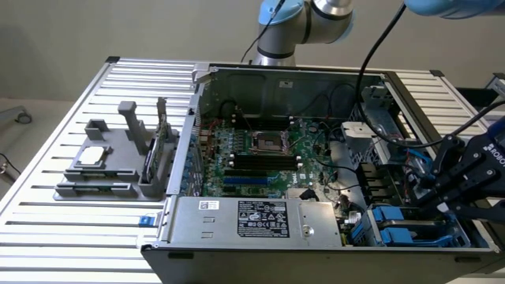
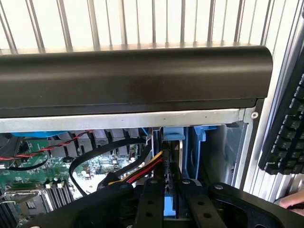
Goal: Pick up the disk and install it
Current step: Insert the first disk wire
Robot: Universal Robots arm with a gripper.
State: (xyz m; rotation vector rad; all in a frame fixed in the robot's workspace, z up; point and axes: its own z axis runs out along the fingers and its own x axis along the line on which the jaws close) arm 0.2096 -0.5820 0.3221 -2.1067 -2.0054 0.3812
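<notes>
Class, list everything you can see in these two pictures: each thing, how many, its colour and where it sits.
Computer case: one, grey, open on the slatted table.
Table: one, silver.
Green board: one, inside the case.
Power box: one, grey, labelled, at the case's near edge.
Disk: blue-framed, in the bay at the exterior view's right.
Parts stand: one, grey, on the table at the exterior view's left.
Keyboard: one, black, beside the case.
Pincer: one, black, at the disk bay.
</notes>
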